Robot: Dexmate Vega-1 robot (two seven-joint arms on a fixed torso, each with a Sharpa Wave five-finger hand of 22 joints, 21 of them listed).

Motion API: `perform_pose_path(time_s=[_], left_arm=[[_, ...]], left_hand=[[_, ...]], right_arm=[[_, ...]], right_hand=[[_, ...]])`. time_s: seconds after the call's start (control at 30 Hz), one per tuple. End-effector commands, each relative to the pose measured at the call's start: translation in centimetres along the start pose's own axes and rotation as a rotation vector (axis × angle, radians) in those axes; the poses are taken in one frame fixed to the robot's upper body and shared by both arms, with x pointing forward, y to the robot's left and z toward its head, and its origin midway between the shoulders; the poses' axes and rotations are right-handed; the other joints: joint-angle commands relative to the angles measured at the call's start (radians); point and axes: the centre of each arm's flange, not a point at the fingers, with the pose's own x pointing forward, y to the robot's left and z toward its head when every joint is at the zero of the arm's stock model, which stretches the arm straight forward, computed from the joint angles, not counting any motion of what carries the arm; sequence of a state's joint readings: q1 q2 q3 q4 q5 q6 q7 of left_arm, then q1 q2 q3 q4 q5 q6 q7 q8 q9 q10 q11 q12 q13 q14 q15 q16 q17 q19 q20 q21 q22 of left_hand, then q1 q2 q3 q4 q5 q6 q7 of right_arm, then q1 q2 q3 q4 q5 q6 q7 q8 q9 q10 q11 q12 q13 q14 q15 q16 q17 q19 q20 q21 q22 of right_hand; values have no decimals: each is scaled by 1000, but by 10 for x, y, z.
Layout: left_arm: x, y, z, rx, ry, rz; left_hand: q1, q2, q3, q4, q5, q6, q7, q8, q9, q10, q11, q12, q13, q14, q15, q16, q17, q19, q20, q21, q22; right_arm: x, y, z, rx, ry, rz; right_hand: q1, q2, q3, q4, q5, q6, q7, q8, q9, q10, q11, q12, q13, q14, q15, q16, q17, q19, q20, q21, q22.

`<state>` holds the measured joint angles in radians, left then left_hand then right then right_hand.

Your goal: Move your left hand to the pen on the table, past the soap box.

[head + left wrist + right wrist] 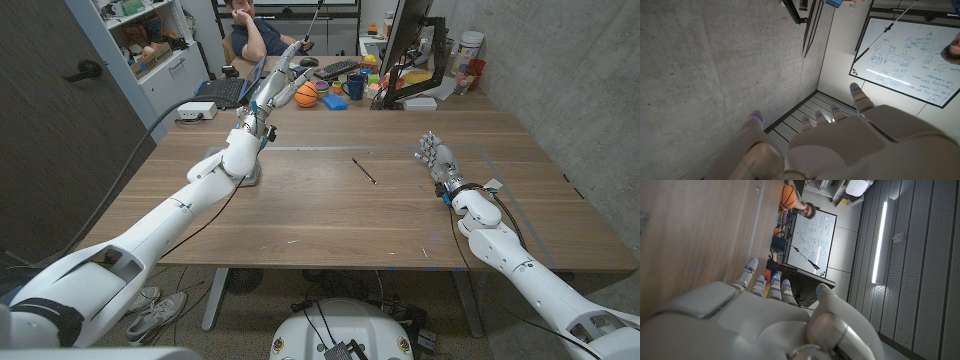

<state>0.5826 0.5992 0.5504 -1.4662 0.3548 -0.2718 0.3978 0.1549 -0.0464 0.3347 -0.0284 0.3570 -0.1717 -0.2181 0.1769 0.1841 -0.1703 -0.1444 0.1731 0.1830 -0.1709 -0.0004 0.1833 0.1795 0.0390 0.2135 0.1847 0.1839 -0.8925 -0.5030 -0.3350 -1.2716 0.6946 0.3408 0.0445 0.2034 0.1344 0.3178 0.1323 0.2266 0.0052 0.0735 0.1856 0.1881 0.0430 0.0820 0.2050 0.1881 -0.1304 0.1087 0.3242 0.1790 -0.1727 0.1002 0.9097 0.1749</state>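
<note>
Seemingly early in the reach, the left hand (279, 88), fingers spread and empty, is raised over the far left of the wooden bench (330, 215), so next it must swing right and down to the thin dark pen (364, 170) lying mid-bench.

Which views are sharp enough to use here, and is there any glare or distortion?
Head view: evenly lit and sharp, the pen crisp on the table, with wide-angle bending at the edges. Left wrist view: the left hand is close and soft, under even light. Right wrist view: a bright light strip glares; the right hand is blurred.
</note>
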Motion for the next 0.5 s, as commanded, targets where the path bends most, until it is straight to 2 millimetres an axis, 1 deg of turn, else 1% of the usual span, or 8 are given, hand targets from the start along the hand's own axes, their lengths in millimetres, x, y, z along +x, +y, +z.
perform_pose_path(time_s=[0.03, 0.07, 0.17, 0.23, 0.47, 0.5], left_arm=[[19, 3, 17, 211, -83, -79], [20, 2, 19, 228, -93, -77], [22, 1, 22, 271, -121, -73], [24, 0, 24, 283, -131, -75], [30, -4, 27, 304, -159, -99], [31, -5, 27, 309, -162, -106]], left_hand=[[7, -18, -3, -11, 3, -100, -3, 0, 1, -110, 16, -2, 2, -37, 4, -1, 2, -18, 3, -2, 2], [13, -27, -7, -18, 3, -111, -3, 0, 2, -116, 20, 0, 2, -47, 7, 0, 2, -27, 3, -3, 1], [20, -35, -11, -25, 3, -119, -3, 1, 2, -112, 18, 4, 2, -50, 7, 2, 2, -29, 2, -2, 0], [27, -43, -15, -32, 3, -124, -2, 3, 2, -108, 22, 8, 2, -50, 8, 4, 2, -28, 2, -1, 0], [53, -66, -25, -53, 2, -133, -2, 8, 4, -107, 29, 10, 3, -52, 8, 9, 2, -12, -5, 6, -2], [59, -71, -27, -58, 1, -135, -2, 9, 4, -108, 36, 11, 3, -54, 9, 10, 2, -13, -6, 6, -2]], right_arm=[[0, -2, -2, 5, -1, -10], [0, -2, -2, 5, -1, -10], [-1, -3, -2, 2, -1, -12], [-1, -3, -2, 2, -1, -15], [-1, -4, -3, 2, 0, -19], [0, -4, -3, 2, 0, -19]], right_hand=[[-2, -11, -1, 5, 4, -3, 5, 2, 3, -5, 6, -3, 5, -4, 9, -1, 3, -71, 3, -2, 1], [-2, -11, -1, 6, 4, -4, 4, 2, 3, -6, 6, -3, 5, -4, 9, -1, 4, -71, 3, -2, 1], [-5, -12, -3, 7, 4, -4, 3, 2, 3, -7, 6, -4, 6, -5, 10, -2, 4, -71, 4, -3, 1], [-6, -12, -3, 7, 4, -4, 3, 2, 3, -7, 6, -4, 6, -5, 10, -2, 4, -72, 3, -4, 1], [-10, -15, -7, 10, 4, -5, 3, 2, 3, -6, 6, -4, 6, -6, 10, -4, 5, -72, 4, -7, 1], [-11, -15, -7, 10, 4, -5, 3, 2, 3, -7, 6, -4, 6, -7, 9, -4, 5, -71, 4, -7, 1]])
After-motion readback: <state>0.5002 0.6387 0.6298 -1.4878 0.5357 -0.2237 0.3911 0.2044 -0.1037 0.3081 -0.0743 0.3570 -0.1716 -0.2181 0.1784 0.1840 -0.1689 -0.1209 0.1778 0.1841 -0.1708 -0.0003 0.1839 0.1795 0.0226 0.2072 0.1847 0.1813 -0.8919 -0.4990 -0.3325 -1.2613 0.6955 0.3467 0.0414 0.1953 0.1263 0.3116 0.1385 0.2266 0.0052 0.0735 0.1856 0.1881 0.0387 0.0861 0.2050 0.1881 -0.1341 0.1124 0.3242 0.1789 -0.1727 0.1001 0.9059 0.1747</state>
